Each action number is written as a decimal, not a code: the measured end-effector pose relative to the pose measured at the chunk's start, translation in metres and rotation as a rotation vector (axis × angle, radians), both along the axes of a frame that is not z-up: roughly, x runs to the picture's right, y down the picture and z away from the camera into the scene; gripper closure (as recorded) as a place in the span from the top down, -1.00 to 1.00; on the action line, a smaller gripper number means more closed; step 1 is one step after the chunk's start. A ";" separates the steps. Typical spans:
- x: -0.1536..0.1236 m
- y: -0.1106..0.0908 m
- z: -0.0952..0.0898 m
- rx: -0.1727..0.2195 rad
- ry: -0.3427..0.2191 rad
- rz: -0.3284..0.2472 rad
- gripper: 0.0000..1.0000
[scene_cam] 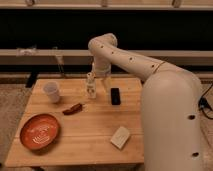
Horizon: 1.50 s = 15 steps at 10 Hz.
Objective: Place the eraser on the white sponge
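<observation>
Here the eraser (pixel 115 95) lies near the claw (pixel 95 80) (white sponge (pixel 120 137) well apart).

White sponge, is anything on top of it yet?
Nothing: the sponge is bare on top. The eraser lies apart, farther back on the table; the gripper hangs near it. The sponge's underside is hidden.

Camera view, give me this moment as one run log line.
gripper: at far edge of table, beside small white bottle | eraser: flat on table, not held | white sponge: near front edge, bare | placement: not done
</observation>
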State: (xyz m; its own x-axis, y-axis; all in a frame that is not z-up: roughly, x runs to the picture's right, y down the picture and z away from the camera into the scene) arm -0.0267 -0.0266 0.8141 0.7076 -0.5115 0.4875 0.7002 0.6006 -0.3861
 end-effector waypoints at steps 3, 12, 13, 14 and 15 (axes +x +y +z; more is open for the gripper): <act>0.000 0.000 0.000 0.000 0.000 0.001 0.60; 0.001 -0.001 0.000 0.000 -0.003 0.002 0.60; 0.003 0.000 0.001 -0.001 -0.018 0.000 0.60; 0.011 0.000 0.007 0.009 -0.048 -0.008 0.60; 0.028 0.000 0.016 0.021 -0.084 -0.018 0.60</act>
State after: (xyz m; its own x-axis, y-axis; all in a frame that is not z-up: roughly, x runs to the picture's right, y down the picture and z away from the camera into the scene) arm 0.0009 -0.0270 0.8302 0.6552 -0.5345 0.5338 0.7403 0.5950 -0.3128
